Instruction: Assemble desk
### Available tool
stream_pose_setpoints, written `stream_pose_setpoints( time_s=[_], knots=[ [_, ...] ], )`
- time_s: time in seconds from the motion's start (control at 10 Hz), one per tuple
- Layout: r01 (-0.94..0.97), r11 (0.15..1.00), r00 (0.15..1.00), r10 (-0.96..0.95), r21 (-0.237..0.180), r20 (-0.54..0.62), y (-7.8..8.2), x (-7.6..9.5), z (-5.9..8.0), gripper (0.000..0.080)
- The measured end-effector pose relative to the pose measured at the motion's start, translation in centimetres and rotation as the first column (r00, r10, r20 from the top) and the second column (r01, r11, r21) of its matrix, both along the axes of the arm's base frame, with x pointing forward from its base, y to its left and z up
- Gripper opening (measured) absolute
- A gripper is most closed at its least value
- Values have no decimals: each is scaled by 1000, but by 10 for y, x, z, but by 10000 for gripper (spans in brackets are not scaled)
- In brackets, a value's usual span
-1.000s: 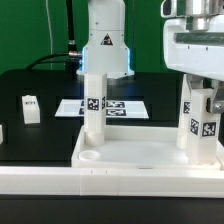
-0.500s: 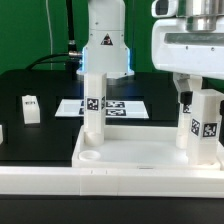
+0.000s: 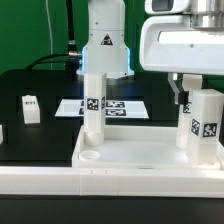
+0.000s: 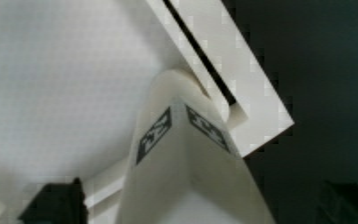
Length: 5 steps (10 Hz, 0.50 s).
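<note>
Jaws apart: gripper (image 3: 186, 92) above the leg (image 3: 200, 128) standing in the slab (image 3: 130, 155) socket at exterior view's right; grips nothing. Second leg (image 3: 94, 105) upright in far-left socket. Both seated, judged.

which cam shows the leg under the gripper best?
Exterior view: the leg stands upright in the desk corner, both tags visible, with the open gripper just above it. Wrist view shows the leg's tagged sides, close and blurred.
</note>
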<state>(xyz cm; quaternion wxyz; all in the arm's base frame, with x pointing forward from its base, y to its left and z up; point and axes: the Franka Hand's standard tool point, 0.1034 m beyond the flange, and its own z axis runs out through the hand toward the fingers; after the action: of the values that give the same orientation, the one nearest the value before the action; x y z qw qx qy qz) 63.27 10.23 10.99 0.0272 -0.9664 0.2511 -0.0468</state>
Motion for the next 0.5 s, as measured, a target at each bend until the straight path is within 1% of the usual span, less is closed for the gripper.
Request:
stream_pose_setpoints(
  time_s=[0.3, 0.4, 0.5],
  knots=[
    [-246, 969, 969, 246, -39, 1, -2, 0, 0, 649],
    [-278, 960, 961, 278, -43, 0, -3, 0, 0, 649],
    [-359, 931, 933, 360, -58, -3, -3, 1, 0, 649]
  ],
)
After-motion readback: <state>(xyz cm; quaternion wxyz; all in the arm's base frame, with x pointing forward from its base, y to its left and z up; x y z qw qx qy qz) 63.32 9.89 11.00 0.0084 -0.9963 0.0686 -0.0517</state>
